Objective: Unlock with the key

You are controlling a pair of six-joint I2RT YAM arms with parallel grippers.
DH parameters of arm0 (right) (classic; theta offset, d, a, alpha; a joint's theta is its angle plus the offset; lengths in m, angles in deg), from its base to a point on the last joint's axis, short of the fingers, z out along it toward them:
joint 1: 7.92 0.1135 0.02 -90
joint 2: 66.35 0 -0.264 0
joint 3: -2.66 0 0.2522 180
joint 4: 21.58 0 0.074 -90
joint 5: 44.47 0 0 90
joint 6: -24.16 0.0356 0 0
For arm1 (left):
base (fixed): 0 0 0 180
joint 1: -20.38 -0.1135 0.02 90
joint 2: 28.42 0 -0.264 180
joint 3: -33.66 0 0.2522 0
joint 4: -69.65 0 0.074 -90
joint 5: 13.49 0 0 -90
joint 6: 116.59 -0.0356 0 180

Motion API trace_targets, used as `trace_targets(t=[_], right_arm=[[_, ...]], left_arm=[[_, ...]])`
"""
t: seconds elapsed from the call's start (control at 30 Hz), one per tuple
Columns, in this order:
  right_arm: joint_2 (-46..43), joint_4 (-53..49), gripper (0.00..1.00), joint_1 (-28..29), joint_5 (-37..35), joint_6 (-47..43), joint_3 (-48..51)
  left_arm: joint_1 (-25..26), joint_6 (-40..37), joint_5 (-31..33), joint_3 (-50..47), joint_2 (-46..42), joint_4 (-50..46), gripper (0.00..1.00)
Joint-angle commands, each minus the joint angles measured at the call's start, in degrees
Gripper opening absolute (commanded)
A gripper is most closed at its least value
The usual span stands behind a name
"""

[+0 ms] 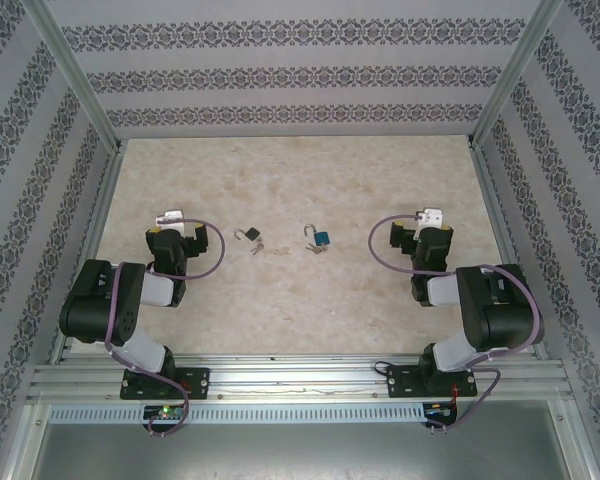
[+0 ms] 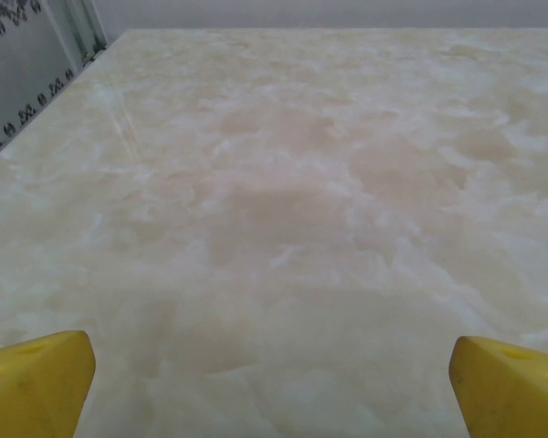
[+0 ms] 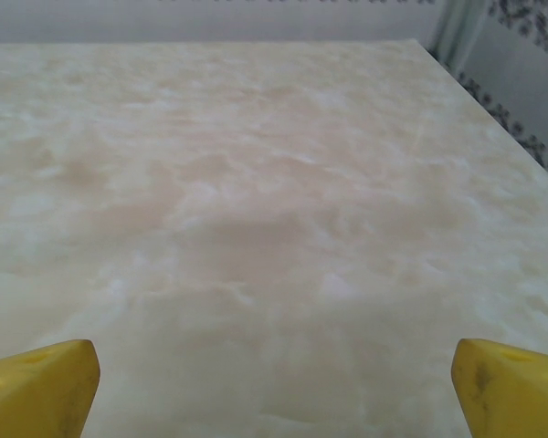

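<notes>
Plainly, both jaws gape wide, holding nothing; mid desk (image 1: 300, 170), blue padlock (image 1: 321, 239) lies nearer the right jaws; dark padlock (image 1: 247, 236) nearer the left jaws.

The table (image 1: 300, 300) is creamy white with soft, cloudy patches of pink-brown, like marble. The walls (image 1: 290, 70) are pale grey with rows of dark, flowery stripes. The frame (image 1: 300, 380) is shiny silver-grey. The left arm (image 1: 110, 300) and the right arm (image 1: 490, 305) are black with some white parts, and each has a purple cable (image 1: 217, 250). One padlock (image 1: 248, 236) is dark, almost black. The other padlock (image 1: 321, 239) is bright blue with a silver loop on top. The keys (image 1: 267, 247) are too small for their colour to show. The left gripper (image 2: 272, 388) has bright yellow fingers (image 2: 36, 383), and the right gripper (image 3: 274, 388) has the same yellow on its fingers (image 3: 36, 388).
</notes>
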Motion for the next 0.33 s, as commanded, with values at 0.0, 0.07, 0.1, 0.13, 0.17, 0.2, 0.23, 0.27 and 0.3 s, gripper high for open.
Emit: trace_targets(t=[0.0, 0.07, 0.1, 0.13, 0.17, 0.2, 0.23, 0.27, 0.3], right_arm=[[-0.2, 4.0, 0.98, 0.8, 0.5, -1.4, -0.9], [0.0, 3.9, 0.98, 0.9, 0.5, -1.5, -1.0], [0.2, 3.1, 0.98, 0.5, 1.2, -1.1, -1.0], [0.2, 1.7, 0.98, -1.1, 4.5, -0.2, -2.9], [-0.2, 0.5, 0.98, -2.2, 6.9, 0.3, -3.1], [0.0, 1.1, 0.98, -1.7, 6.1, 0.0, -3.1], [0.1, 2.0, 0.98, -1.3, 5.4, -0.2, -2.7], [0.0, 2.1, 0.98, -1.2, 5.2, -0.3, -2.6], [-0.1, 1.9, 0.98, -1.2, 5.2, -0.3, -2.5]], left_arm=[[0.5, -1.8, -0.5, -0.2, 0.0, 3.9, 0.99], [0.7, -2.0, 0.0, 0.2, 0.6, 4.2, 0.99], [0.8, -2.2, 0.3, 0.5, 0.6, 3.7, 0.99], [0.8, -2.0, 0.2, 0.8, 0.2, 2.4, 0.99], [0.8, -2.0, 0.2, 0.7, 0.3, 2.9, 0.99], [0.9, -2.2, 0.3, 0.6, 0.6, 3.7, 0.99], [0.9, -2.2, 0.3, 0.6, 0.4, 3.1, 0.99], [0.9, -2.2, 0.4, 0.7, 0.3, 2.9, 0.99], [0.9, -2.3, 0.4, 0.5, 0.5, 3.5, 0.99]])
